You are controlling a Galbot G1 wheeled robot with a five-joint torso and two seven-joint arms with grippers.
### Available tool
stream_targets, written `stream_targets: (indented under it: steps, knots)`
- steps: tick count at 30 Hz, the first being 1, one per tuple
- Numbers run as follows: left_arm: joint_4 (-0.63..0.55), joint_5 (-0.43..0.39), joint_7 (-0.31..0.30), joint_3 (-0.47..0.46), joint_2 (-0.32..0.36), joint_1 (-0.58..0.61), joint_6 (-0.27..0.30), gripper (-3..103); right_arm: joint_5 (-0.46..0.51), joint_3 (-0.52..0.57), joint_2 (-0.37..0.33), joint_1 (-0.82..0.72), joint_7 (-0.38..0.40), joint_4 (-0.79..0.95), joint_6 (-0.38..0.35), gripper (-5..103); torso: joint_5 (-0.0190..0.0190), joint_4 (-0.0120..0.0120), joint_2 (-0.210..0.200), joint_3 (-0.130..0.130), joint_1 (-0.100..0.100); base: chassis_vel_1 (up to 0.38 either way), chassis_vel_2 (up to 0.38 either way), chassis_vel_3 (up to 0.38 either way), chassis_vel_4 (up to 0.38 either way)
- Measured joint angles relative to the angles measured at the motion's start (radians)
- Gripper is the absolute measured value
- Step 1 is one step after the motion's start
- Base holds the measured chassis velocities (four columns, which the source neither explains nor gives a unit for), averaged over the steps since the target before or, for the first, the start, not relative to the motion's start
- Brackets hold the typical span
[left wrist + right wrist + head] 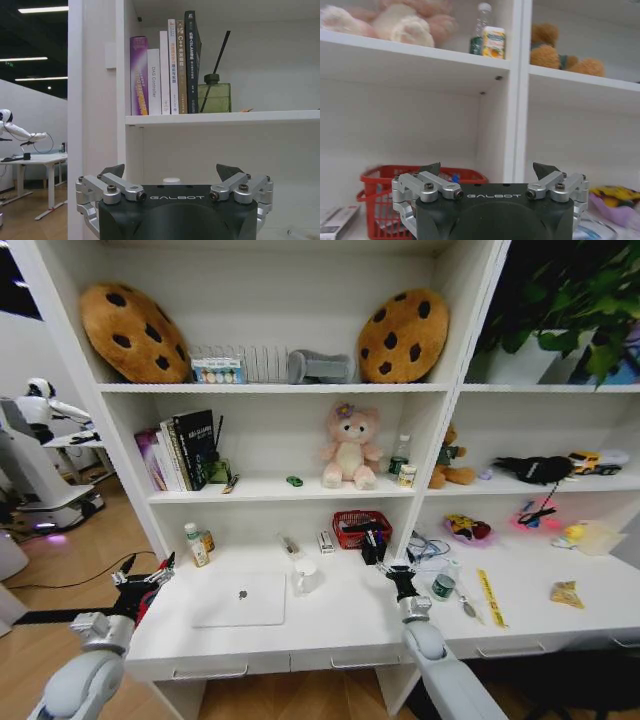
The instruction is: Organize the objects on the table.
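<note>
A: Where do we stand on the tidying?

B: At the very start, by our reading. We hold nothing. Our left gripper hangs at the table's left edge, fingers spread wide; the left wrist view confirms the gap, with books and a diffuser bottle on the shelf ahead. Our right gripper sits over the middle of the table, also wide open, pointing at the red basket.

A: And the things to sort?

B: The laptop lies flat and closed on the table, between our two grippers, nearer the left one. Its long axis runs left to right, parallel to the front edge. We cannot tell which long edge carries the hinge. The clear bottle with a green label stands upright just right of the right gripper. A pen or similar thin tool lies beside the bottle, its long axis running front to back, slightly slanted. The green car is parked up on the middle shelf, left of the pink plush, too small for us to say which way it faces.

A: Next move?

B: We judge the bottle the easiest reach for the right arm: a short shift right, then a descent over it with the fingers kept wide enough to clear it. The laptop is thin and flat against the table, so it probably needs an edge grip.
</note>
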Motion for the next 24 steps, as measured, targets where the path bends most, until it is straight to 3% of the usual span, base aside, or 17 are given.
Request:
stream_targets:
  steps: [1, 2, 8, 14, 17, 24]
  knots:
    - [0.0, 0.0, 0.0, 0.0, 0.0, 0.0, 0.0, 100, 0.05, 0.003, -0.015, -0.02, 0.036, 0.044, -0.065, 100, -0.0003, 0.0, 0.0, 0.0, 0.0, 0.0, 0.0, 0.0, 0.0]
    - [0.0, 0.0, 0.0, 0.0, 0.0, 0.0, 0.0, 100, 0.05, 0.003, -0.015, -0.02, 0.036, 0.044, -0.065, 100, -0.0003, 0.0, 0.0, 0.0, 0.0, 0.0, 0.0, 0.0, 0.0]
    - [0.0, 0.0, 0.0, 0.0, 0.0, 0.0, 0.0, 100, 0.205, 0.013, -0.04, -0.101, 0.116, 0.192, -0.286, 100, 0.0, -0.0003, 0.0, 0.0, 0.0, 0.0, 0.0, 0.0, 0.0]
    - [0.0, 0.0, 0.0, 0.0, 0.0, 0.0, 0.0, 100, 0.267, 0.023, -0.048, -0.117, 0.157, 0.235, -0.376, 100, 0.0, -0.0001, 0.0, 0.0, 0.0, 0.0, 0.0, 0.0, 0.0]
    - [0.0, 0.0, 0.0, 0.0, 0.0, 0.0, 0.0, 100, 0.327, 0.031, -0.084, -0.11, 0.188, 0.258, -0.472, 100, -0.0001, -0.0001, 0.0, 0.0, 0.0, 0.0, 0.0, 0.0, 0.0]
    - [0.0, 0.0, 0.0, 0.0, 0.0, 0.0, 0.0, 100, 0.404, 0.03, -0.125, -0.061, 0.208, 0.246, -0.586, 100, -0.0001, -0.0001, 0.0, 0.0, 0.0, 0.0, 0.0, 0.0, 0.0]
